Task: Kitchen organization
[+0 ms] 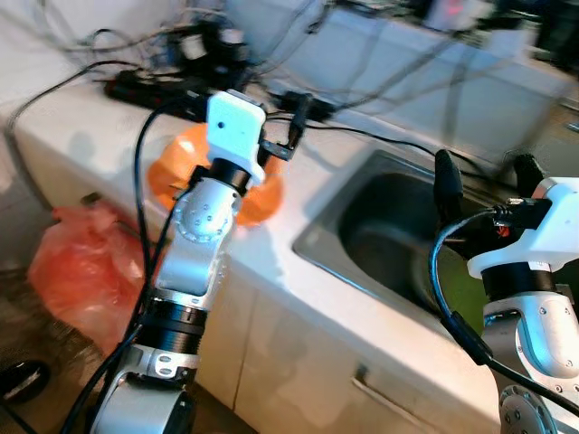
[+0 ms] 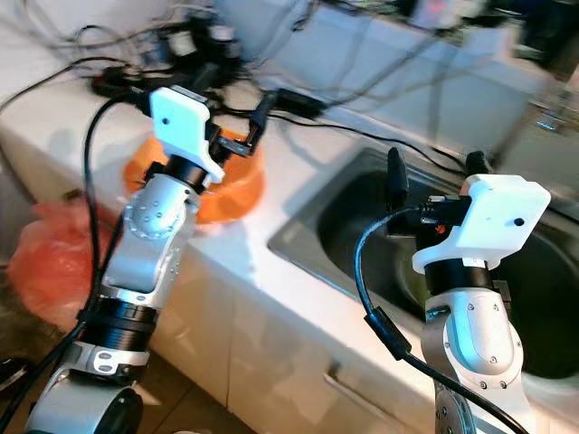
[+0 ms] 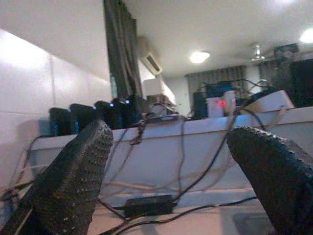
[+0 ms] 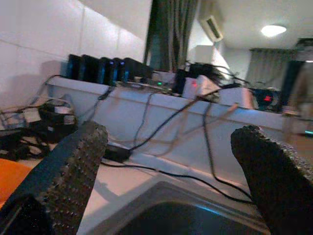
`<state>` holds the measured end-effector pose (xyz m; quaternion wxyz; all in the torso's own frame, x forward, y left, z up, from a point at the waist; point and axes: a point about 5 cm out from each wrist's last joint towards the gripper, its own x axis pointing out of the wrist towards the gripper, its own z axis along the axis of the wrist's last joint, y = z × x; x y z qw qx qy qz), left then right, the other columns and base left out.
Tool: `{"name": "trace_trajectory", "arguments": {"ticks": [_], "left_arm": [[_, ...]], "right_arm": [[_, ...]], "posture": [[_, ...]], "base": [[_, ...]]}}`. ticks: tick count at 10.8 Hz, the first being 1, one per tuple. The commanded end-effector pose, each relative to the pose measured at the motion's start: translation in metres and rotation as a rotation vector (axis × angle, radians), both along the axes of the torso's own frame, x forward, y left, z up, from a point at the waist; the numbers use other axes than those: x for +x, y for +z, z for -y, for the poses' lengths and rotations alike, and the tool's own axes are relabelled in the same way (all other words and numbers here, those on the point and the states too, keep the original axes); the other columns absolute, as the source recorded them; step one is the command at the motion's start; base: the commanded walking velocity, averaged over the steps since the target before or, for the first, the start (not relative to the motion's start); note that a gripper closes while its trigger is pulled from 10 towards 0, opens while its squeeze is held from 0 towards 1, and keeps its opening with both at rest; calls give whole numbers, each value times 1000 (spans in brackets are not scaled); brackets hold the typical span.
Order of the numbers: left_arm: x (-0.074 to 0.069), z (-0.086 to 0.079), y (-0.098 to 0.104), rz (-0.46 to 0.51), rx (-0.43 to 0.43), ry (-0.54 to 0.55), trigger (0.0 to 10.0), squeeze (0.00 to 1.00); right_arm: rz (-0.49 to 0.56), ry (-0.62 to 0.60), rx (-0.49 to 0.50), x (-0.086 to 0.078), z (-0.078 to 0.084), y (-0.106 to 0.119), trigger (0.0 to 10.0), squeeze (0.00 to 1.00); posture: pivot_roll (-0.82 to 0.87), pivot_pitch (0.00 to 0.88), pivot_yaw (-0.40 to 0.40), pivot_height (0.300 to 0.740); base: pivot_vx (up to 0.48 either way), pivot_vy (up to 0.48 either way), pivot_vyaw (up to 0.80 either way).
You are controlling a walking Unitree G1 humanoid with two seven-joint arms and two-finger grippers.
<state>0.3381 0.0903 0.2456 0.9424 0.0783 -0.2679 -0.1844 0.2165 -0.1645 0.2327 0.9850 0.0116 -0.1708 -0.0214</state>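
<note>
Overhead, an orange plastic bowl (image 1: pixel 167 172) sits on the white counter (image 1: pixel 298 271) beside the sink (image 1: pixel 389 235), under the left gripper (image 1: pixel 280 131); light, stiff, probably slick, so best pinched at its rim. Wrist views show both the left and the right gripper (image 4: pixel 166 161) spread, empty.

We list: sink (image 1: pixel 389 226), dull brushed metal; tabletop (image 1: pixel 298 262), smooth glossy white; bowl (image 2: pixel 237 190), orange translucent plastic; fingers (image 3: pixel 73 181), studded black rubber.
</note>
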Motion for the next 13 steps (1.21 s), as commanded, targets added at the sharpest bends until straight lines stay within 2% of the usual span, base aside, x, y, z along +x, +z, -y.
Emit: {"name": "trace_trajectory", "arguments": {"ticks": [1, 3, 4, 6, 9, 10, 13], "left_arm": [[-1, 6, -3, -9, 17, -20, 10000, 0], [2, -4, -15, -17, 59, 44, 10000, 0], [2, -16, -29, -41, 96, 100, 10000, 0], [-1, -25, -34, -17, 134, 144, 10000, 0], [-14, -35, -48, 35, 195, 172, 10000, 0], [-17, -33, -49, 45, 201, 154, 10000, 0], [-25, -44, -76, 19, 305, 146, 10000, 0]], "right_arm": [[5, -32, -3, 0, 5, 1, 10000, 0], [-5, -28, 1, 1, 5, -1, 10000, 0], [-18, -20, 0, 3, 4, -3, 10000, 0], [-36, 3, -5, 7, 3, -4, 10000, 0], [-37, 49, -26, 20, 3, -3, 10000, 0], [-34, 55, -24, 22, 2, -2, 10000, 0], [-37, 63, -22, 25, 2, -3, 10000, 0]], "posture": [[179, 0, -148, 740], [186, 0, -149, 740], [190, 0, -156, 740], [203, 0, -183, 740], [240, 0, -215, 740], [244, 0, -217, 740], [240, 3, -222, 740]], "base": [[0, 0, 0], [0, 0, 0], [0, 0, 0], [0, 0, 0], [0, 0, 0], [0, 0, 0], [0, 0, 0]]}}
